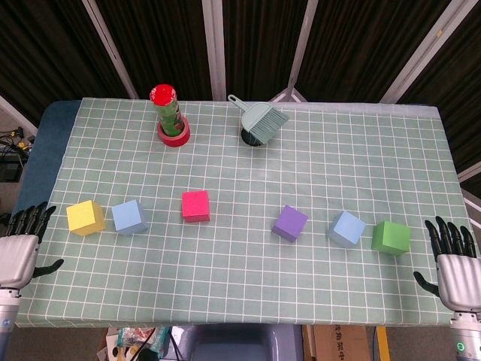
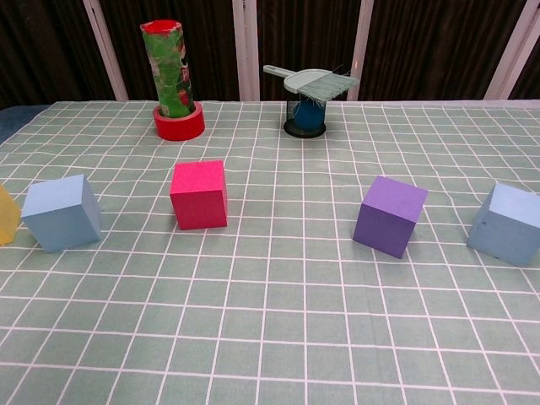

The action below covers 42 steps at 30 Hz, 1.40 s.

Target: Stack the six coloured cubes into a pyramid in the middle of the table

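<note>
Waiting at the table's near corners, the left hand [image 1: 16,256] and right hand [image 1: 456,272] held nothing, fingers spread. Six cubes lay in a loose row toward the near edge: yellow cube [image 1: 85,217], blue cube [image 1: 129,216], pink cube [image 1: 195,205], purple cube [image 1: 290,223], second blue cube [image 1: 346,229], green cube [image 1: 391,238]. A sound start would be gathering three closely mid-table. Near the far edge, a dark cup [image 2: 305,121] carried a brush [image 1: 263,120].

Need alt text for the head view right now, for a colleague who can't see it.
Six cubes lie unstacked in a loose row across the checked table. Both open hands, left hand and right hand, sit at the near corners, touching nothing.
</note>
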Available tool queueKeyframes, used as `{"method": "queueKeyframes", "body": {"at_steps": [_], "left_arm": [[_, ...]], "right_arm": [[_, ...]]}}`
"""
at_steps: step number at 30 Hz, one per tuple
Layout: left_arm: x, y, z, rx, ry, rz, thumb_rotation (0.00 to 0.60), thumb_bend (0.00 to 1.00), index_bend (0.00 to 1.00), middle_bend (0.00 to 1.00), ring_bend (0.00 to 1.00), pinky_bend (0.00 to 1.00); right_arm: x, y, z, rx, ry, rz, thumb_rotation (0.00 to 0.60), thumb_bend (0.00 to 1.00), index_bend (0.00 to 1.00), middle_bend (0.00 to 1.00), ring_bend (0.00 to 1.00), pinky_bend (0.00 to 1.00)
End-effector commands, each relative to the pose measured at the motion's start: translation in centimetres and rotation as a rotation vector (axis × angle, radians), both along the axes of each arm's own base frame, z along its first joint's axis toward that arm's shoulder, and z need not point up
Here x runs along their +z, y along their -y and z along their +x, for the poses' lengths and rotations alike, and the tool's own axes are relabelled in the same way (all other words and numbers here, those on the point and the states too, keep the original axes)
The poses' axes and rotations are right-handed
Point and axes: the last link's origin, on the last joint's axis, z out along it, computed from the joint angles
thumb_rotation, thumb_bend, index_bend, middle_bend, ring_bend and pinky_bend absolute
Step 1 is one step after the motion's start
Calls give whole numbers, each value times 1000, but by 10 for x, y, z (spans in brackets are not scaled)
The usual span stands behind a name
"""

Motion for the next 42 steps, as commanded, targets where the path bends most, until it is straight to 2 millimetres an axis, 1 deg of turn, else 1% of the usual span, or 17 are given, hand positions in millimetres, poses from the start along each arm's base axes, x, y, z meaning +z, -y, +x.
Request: {"method": "queueKeyframes", "body": {"at_steps": [1,8,13,17,22,30,37,42], "left_arm": [[-4,-6,8,1,17,-15,600,84,0,2,0,2],[-22,-31,35,-10,10,-77,600,96,0,76,0,2],[-41,-52,55,3,-16,-117,600,97,0,113,0,4],[-55,-66,67,13,-45,-128,600,99,0,127,0,5],[-73,-80,78,56,-32,-157,600,117,0,149,0,5],[-91,-95,90,93,-42,-172,600,154,0,181,0,5],[-107,-107,92,116,-60,-173,600,155,0,183,0,6],[-111,-111,92,124,-70,-163,600,155,0,200,0,7]], "right_arm": [[0,1,-1,-5,6,0,600,190,0,0,0,0],[0,1,0,-8,19,2,600,190,0,0,0,0],[0,1,0,-6,27,5,600,190,0,0,0,0],[1,1,0,-12,38,1,600,190,0,0,0,0],[1,2,-1,-18,53,1,600,190,0,0,0,0],[2,2,-1,-17,69,1,600,190,0,0,0,0],[4,3,-2,-25,84,-6,600,190,0,0,0,0],[5,3,-3,-32,90,-7,600,190,0,0,0,0]]}}
